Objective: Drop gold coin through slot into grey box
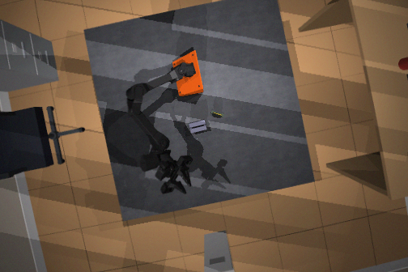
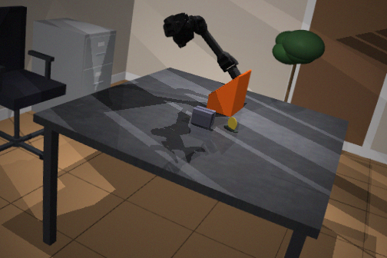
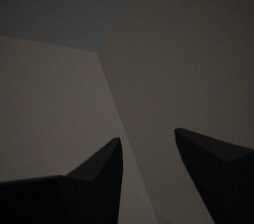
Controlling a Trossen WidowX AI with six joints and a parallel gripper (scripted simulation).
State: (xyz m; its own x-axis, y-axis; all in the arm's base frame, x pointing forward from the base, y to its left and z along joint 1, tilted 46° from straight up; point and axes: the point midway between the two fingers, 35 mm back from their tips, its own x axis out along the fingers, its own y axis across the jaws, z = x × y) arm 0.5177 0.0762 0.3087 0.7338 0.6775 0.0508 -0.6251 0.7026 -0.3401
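The gold coin (image 1: 217,113) (image 2: 233,123) stands on edge in its dark-green holder (image 2: 234,130). The grey box (image 1: 197,123) (image 2: 202,117) stands beside it, closed, with a dark slot along its lid. My gripper (image 1: 188,189) (image 3: 147,139) is partly open, with nothing between its fingers. It is high above the table, away from the coin and the box, on the box's far side from the orange base. The wrist view shows only walls and ceiling behind the fingers, neither coin nor box. The exterior view does not show the fingertips clearly.
The orange wedge-shaped base (image 1: 193,83) (image 2: 229,97) carries the arm and stands close to the box and coin. The dark table (image 1: 259,54) (image 2: 276,163) lies under everything. A chair (image 2: 23,82) and a filing cabinet (image 2: 73,51) stand beyond the table edge.
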